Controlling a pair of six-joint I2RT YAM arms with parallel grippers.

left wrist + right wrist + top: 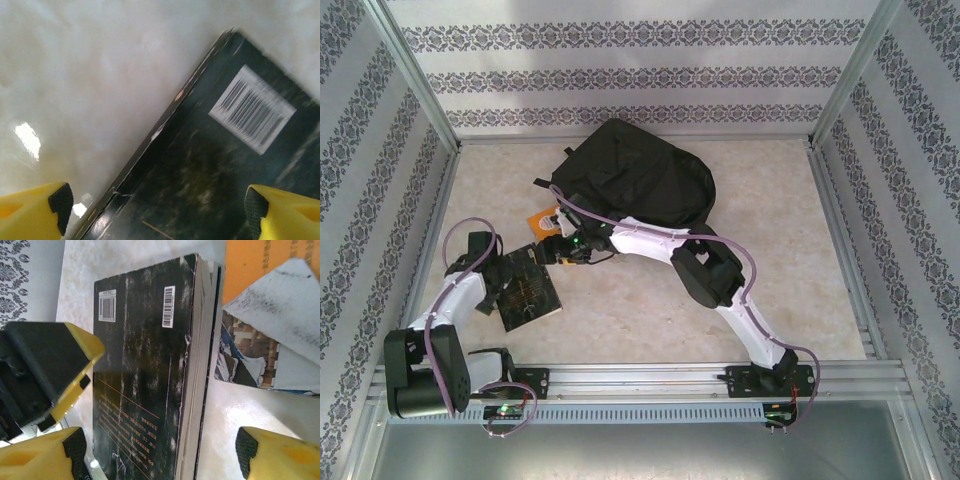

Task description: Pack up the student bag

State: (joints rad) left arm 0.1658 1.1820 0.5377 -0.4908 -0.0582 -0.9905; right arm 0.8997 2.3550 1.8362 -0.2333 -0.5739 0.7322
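Observation:
The student bag, a large black backpack, lies at the back middle of the table. A dark book rests flat in front of it on the left, back cover and barcode up. My left gripper hangs open over the book's spine edge, one yellow finger on each side. My right gripper is open too, straddling the book's page edge from the other end. The left gripper's yellow finger shows at the book's left edge.
An orange book lies between the dark book and the bag, its cover seen beside a picture-covered book. Patterned walls and metal rails enclose the table. The marble tabletop is bare toward the front and right.

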